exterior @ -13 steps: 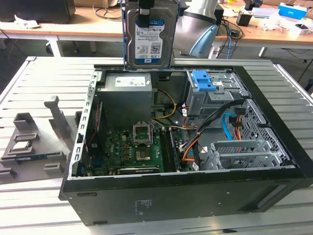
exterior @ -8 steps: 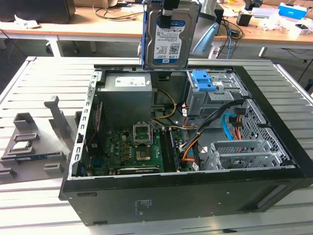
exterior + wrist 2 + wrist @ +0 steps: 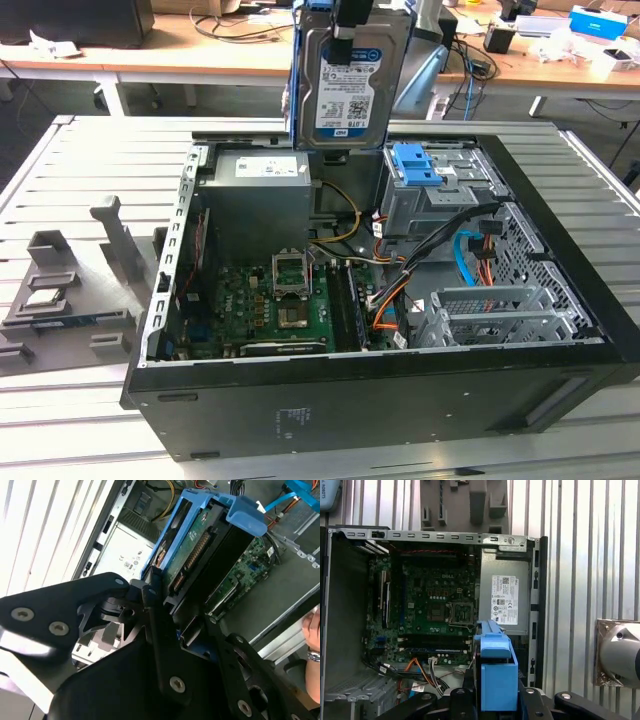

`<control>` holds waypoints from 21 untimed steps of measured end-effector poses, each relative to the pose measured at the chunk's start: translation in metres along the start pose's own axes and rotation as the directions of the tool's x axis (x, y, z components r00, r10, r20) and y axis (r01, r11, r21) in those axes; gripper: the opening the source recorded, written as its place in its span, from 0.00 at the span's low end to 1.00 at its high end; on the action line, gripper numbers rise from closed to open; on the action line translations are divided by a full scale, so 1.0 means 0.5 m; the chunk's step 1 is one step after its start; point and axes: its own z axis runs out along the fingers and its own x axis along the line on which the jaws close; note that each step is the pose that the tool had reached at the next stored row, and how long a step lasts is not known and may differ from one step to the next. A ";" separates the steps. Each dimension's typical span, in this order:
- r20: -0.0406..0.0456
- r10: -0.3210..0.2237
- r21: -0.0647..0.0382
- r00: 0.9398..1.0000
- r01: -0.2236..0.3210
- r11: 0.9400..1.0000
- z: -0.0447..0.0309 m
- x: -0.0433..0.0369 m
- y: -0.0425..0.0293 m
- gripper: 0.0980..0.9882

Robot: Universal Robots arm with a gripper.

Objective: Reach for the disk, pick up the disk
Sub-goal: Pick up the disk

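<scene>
The disk (image 3: 350, 85), a silver-grey metal drive with a blue-and-white label and a blue edge rail, hangs upright above the back of the open computer case (image 3: 560, 300). My gripper (image 3: 345, 22) holds it by its top edge, shut on it. In the second wrist view the disk (image 3: 197, 545) shows its green circuit-board side inside the blue rail, with my black gripper (image 3: 180, 612) clamped on its near end. The first wrist view looks down on the blue rail (image 3: 496, 672) between my fingers (image 3: 457, 696), high over the motherboard (image 3: 432, 607).
In the case are a power supply (image 3: 258, 195), a drive cage with a blue latch (image 3: 415, 165), cables and empty bays (image 3: 495, 310). A grey fixture tray (image 3: 70, 290) lies at the exterior view's left. A person's hand (image 3: 312, 630) is beside the case.
</scene>
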 end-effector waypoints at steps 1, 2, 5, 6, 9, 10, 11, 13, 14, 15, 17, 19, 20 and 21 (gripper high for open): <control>0.000 0.000 0.000 1.000 0.000 1.000 0.000 0.004 0.000 0.30; 0.000 0.000 0.000 1.000 0.000 1.000 0.000 0.010 0.000 0.30; 0.000 0.000 0.000 1.000 0.000 1.000 0.000 0.035 0.001 0.30; 0.000 0.000 0.000 1.000 0.000 1.000 0.000 0.042 0.002 0.30; 0.000 0.000 0.000 1.000 0.000 1.000 0.000 0.057 0.002 0.30; 0.000 0.000 0.000 1.000 0.000 1.000 0.000 0.061 0.002 0.30; 0.000 0.000 0.000 1.000 0.000 1.000 0.000 0.066 0.003 0.30; 0.000 0.000 0.000 1.000 0.000 1.000 0.000 0.076 0.003 0.30; 0.000 0.000 0.000 1.000 0.000 1.000 0.000 0.080 0.003 0.30; 0.000 0.000 0.000 1.000 0.000 1.000 0.000 0.086 0.003 0.30; 0.000 0.000 0.000 1.000 0.000 1.000 0.000 0.100 0.004 0.30; 0.000 0.000 0.000 1.000 0.000 1.000 0.000 0.116 0.005 0.30; 0.000 0.000 0.000 1.000 0.000 1.000 0.000 0.126 0.005 0.30; 0.000 0.000 0.000 1.000 0.000 1.000 0.000 0.133 0.005 0.30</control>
